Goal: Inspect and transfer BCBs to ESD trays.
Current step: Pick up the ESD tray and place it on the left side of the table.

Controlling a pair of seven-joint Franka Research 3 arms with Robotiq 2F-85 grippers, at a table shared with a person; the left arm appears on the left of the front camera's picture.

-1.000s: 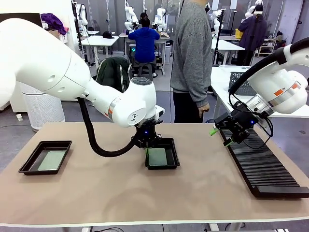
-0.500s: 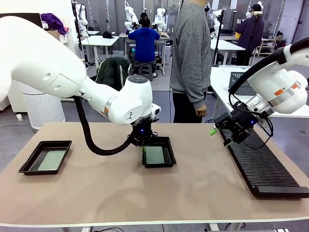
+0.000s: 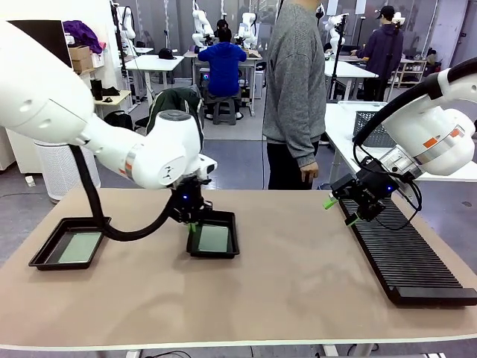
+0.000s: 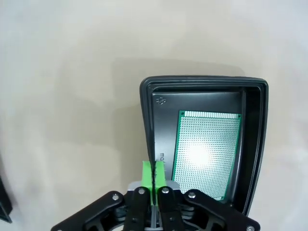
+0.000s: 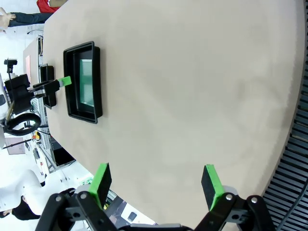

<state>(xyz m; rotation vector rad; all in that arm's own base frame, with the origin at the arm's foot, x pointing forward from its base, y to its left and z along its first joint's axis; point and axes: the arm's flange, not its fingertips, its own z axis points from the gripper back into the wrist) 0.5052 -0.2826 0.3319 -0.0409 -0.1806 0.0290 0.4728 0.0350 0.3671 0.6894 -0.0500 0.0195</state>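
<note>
At table right, slotted rack (image 3: 402, 257), beside spread right gripper (image 3: 344, 210)

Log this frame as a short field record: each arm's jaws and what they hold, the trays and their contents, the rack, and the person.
left gripper: jaws shut on the rim of the middle tray, at its left wall
right gripper: jaws open, holding nothing, above the table near the rack's far end
middle tray contents: one green board lying flat
left tray: near the table's left edge, one green board inside
slotted rack: along the table's right side
person: standing at the far side, hand hanging by the table edge
</note>
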